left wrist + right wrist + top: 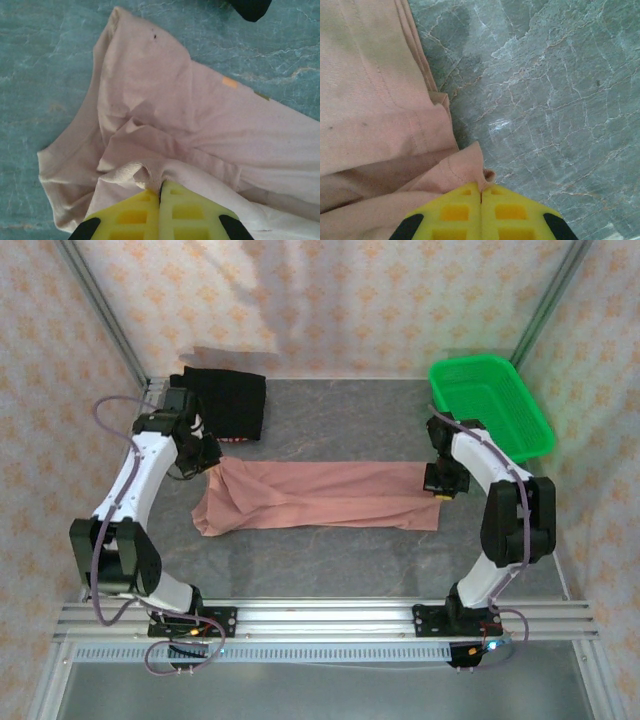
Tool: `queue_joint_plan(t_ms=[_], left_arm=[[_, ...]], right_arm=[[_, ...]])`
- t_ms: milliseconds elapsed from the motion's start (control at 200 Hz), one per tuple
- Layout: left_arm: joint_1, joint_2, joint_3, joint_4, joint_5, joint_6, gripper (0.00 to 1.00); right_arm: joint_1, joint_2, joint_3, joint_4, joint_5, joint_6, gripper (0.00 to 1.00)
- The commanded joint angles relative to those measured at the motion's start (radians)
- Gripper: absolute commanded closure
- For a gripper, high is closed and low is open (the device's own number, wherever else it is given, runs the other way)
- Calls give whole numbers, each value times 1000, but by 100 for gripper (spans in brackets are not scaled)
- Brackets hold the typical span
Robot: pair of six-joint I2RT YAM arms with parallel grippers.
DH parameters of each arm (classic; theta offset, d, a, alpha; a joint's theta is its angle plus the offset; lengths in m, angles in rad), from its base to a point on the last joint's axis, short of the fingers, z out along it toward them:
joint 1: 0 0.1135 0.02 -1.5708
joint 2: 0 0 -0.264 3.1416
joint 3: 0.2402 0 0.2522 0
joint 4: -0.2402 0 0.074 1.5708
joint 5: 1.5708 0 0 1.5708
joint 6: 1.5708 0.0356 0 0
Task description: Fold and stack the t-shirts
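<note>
- My left gripper [212, 468] is at centre-left of the top view, at the left end of the pink t-shirt [320, 495].
- Left wrist view: left gripper [161, 187] is clenched, yellow fingers [132, 212] pressed together on a bunched ribbed edge of the pink t-shirt [200, 115]. The cloth is rumpled and pulled up toward the fingers.
- My right gripper [440, 490] is at centre-right of the top view, at the shirt's right end.
- Right wrist view: right gripper [481, 187] is clamped too, pinching a small folded edge of the pink t-shirt [370, 100]. The rest of the shirt fills the left side of the frame.
- The pink t-shirt lies as a long flat band across the middle of the table [340, 560], from one gripper to the other. Its left end is wrinkled and its right end is flatter.
- Only small bits of the print are visible.
- The black t-shirt [225, 405] is at upper left, folded on the table, near the pink one but apart from it.
- A green mesh basket [535, 435] sits at upper right, well apart from both shirts.
- Marbled grey table [545, 100] is bare on the right side of the right wrist view.
</note>
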Motion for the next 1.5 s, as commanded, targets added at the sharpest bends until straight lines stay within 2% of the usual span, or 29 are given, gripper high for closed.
queue_joint_plan(t_ms=[0, 310, 560, 786, 1026, 1096, 1146, 1171, 1221, 1236, 1281, 1331, 1371, 1391, 1431, 1491], left_arm=[[5, 51, 75, 8, 19, 70, 100], [-19, 219, 187, -11, 34, 140, 100], [-43, 322, 247, 30, 50, 129, 100], [-40, 380, 321, 59, 82, 73, 100], [-7, 361, 282, 89, 34, 42, 100], [11, 357, 267, 96, 33, 39, 100], [20, 363, 265, 96, 29, 36, 100], [23, 366, 267, 98, 31, 34, 94], [26, 371, 269, 104, 53, 29, 71], [28, 369, 270, 105, 58, 28, 67], [27, 351, 268, 109, 71, 13, 57], [26, 300, 244, 122, 89, -6, 48], [30, 239, 214, 126, 96, -26, 40], [31, 204, 193, 126, 98, -37, 31], [37, 136, 146, 121, 103, -63, 21], [40, 33, 69, 98, 118, -95, 16]], right_arm=[[-5, 18, 26, 5, 48, -23, 100], [-6, 64, 33, 14, 61, -34, 100], [-5, 105, 48, 31, 59, -24, 100], [-5, 174, 123, 45, 44, -1, 98], [-5, 252, 215, 37, 24, 17, 97], [-5, 270, 230, 35, 26, 16, 95], [-5, 282, 238, 34, 28, 18, 86], [-5, 286, 241, 36, 28, 20, 81], [-5, 287, 245, 40, 24, 26, 75], [-5, 284, 244, 42, 22, 29, 70], [-6, 264, 238, 48, 14, 43, 58], [-6, 219, 213, 57, 8, 60, 49], [-5, 169, 185, 62, -2, 71, 45], [-5, 141, 170, 63, -12, 76, 43], [-5, 79, 132, 65, -43, 88, 39], [-5, -20, 62, 68, -105, 113, 34]])
